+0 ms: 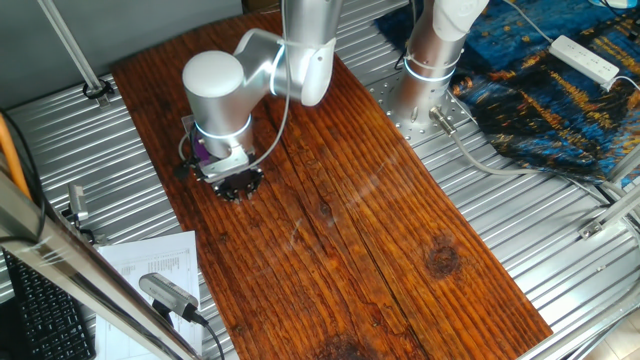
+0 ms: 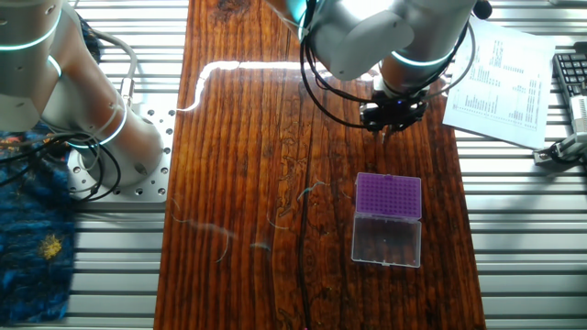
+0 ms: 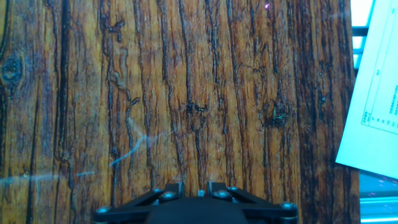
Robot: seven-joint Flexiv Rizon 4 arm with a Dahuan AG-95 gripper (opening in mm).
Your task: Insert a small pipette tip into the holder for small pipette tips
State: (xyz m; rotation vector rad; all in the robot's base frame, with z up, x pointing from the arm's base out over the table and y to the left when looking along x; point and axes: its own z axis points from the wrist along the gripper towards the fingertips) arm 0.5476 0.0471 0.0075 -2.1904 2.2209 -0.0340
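The holder for small pipette tips [image 2: 388, 195] is a clear box with a purple top rack. Its clear lid [image 2: 387, 240] lies open toward the near edge. In the one fixed view only a purple sliver of the holder [image 1: 203, 151] shows behind the arm. My gripper [image 2: 385, 125] hovers over bare wood just beyond the rack's far edge. It also shows in the one fixed view [image 1: 232, 182]. In the hand view my gripper [image 3: 196, 188] has its jaws close together around a tiny pale bit, the small pipette tip [image 3: 201, 192]. The holder is out of the hand view.
A printed paper sheet [image 2: 504, 82] lies at the board's right edge and shows in the hand view [image 3: 373, 93]. A keyboard [image 2: 570, 73] lies beyond it. A second robot base [image 2: 92, 119] and a blue cloth [image 2: 27, 229] are on the left.
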